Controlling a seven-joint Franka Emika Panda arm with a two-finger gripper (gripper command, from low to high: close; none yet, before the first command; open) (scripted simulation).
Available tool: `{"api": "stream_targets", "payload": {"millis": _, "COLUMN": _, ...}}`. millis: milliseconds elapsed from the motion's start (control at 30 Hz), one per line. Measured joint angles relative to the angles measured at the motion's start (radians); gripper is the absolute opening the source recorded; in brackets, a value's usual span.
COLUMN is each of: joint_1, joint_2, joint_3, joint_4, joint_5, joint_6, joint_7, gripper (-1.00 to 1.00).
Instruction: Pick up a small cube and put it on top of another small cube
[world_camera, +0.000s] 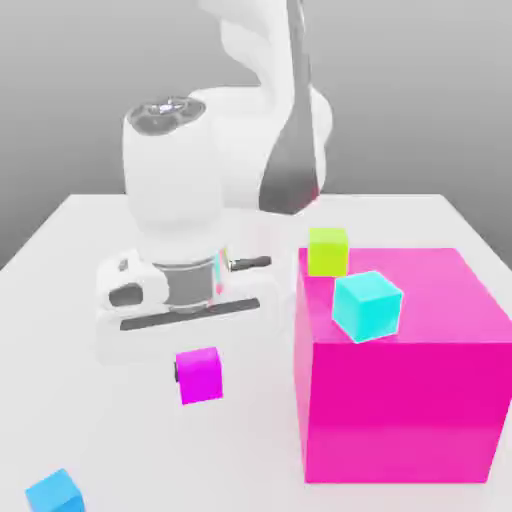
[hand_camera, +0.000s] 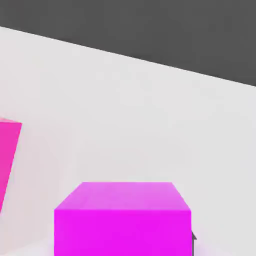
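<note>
Magenta small plain cube (world_camera: 198, 376) low on the white table (world_camera: 60, 250), off the exterior view's left of the huge glossy magenta cube (world_camera: 400, 400) and apart from its near left edge; in the hand view, fills the lower middle (hand_camera: 122, 217) with a strip of the huge magenta cube at the side. Directly under the white two-finger tool (world_camera: 192, 345), which hangs from the Panda arm over that spot. Cannot tell whether the tool is spread or pinching the small cube.

Lime-green small plain cube (world_camera: 327, 250) at the huge magenta cube's far left corner, resting on top of it. Slightly larger cyan cube (world_camera: 367, 305) apparently resting on the huge magenta cube's top near its left front edge. Small blue cube (world_camera: 55, 492) well away from the huge magenta cube, toward the exterior view's lower left.

Risks, as judgement:
- Carrying too low toward the lime-green cube means striking the huge magenta cube's side or clipping the cyan cube, both close to the route.
- Off-centre hold means the small cube twisting or slipping on lift.
- Releasing off-centre on a landing face no bigger than the load means toppling off, perhaps behind the huge magenta cube.
- Coming down hard means pushing the lime-green cube aside.
</note>
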Motion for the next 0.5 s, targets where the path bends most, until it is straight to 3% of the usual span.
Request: {"api": "stream_targets", "payload": {"millis": 500, "joint_1": 0.18, "joint_2": -0.543, "joint_3": 0.113, "joint_4": -0.078, "joint_5": 0.039, "joint_6": -0.463, "joint_7": -0.143, "gripper": -1.0}}
